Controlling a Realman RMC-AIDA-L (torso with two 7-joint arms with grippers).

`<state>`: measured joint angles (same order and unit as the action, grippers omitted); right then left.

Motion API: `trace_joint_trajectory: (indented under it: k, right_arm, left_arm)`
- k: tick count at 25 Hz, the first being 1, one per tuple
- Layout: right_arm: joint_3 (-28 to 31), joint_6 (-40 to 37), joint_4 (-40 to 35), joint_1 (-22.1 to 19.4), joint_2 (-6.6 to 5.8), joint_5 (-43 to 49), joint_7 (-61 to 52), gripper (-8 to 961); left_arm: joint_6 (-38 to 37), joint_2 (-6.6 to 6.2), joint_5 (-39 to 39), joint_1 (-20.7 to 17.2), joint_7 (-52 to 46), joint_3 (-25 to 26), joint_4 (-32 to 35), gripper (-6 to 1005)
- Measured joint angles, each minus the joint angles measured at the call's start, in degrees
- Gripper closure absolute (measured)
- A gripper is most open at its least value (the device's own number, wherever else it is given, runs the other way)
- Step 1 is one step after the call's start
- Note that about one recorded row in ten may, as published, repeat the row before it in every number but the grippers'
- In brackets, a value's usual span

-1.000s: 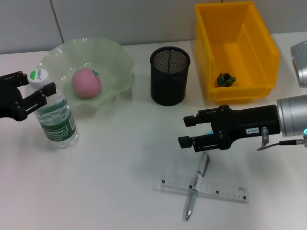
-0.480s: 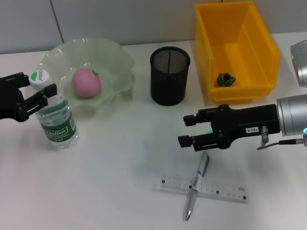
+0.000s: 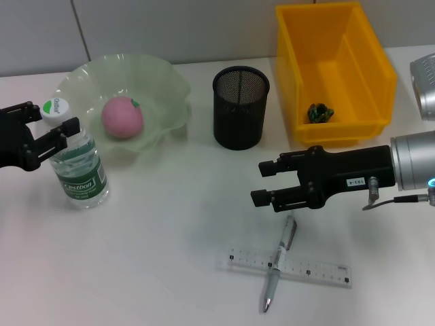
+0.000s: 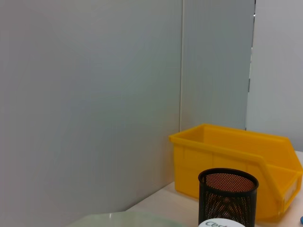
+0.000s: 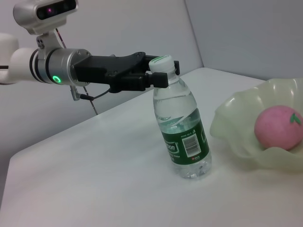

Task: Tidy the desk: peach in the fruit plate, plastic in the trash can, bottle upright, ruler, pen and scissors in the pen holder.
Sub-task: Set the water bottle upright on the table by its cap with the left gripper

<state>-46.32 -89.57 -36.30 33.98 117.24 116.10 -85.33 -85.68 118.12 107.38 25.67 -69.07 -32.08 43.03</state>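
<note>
Left gripper (image 3: 46, 130), jaws closed on the neck of the clear plastic water bottle (image 3: 79, 166) upright near the desk's left edge, should open and back straight off without tipping it; right gripper (image 3: 266, 182) hovers open.

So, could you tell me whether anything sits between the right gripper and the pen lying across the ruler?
Nothing visible does. The right gripper hangs open just above and beyond the pen, which lies crossed over the ruler on bare table. The pen holder stands farther back, out of that path.
</note>
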Motion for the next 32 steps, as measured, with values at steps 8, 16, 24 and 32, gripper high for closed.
trace_joint_trajectory:
  k: [8, 16, 24, 32]
  right_arm:
    - [0.0, 0.1, 0.0, 0.14, 0.0, 0.0, -0.2, 244]
    - [0.0, 0.09, 0.0, 0.23, 0.09, 0.0, -0.76, 244]
    - [0.0, 0.07, 0.0, 0.21, 0.09, 0.0, -0.8, 245]
    - [0.0, -0.07, 0.0, 0.2, 0.09, 0.0, -0.8, 245]
  left_arm:
    - [0.7, 0.0, 0.17, 0.4, 0.0, 0.0, -0.36, 556]
    - [0.79, 0.0, 0.26, 0.53, 0.0, 0.0, -0.5, 557]
    - [1.36, 0.0, 0.46, 0.68, -0.82, 0.01, -0.57, 551]
    - [1.38, 0.0, 0.3, 0.57, -0.97, 0.0, -0.58, 449]
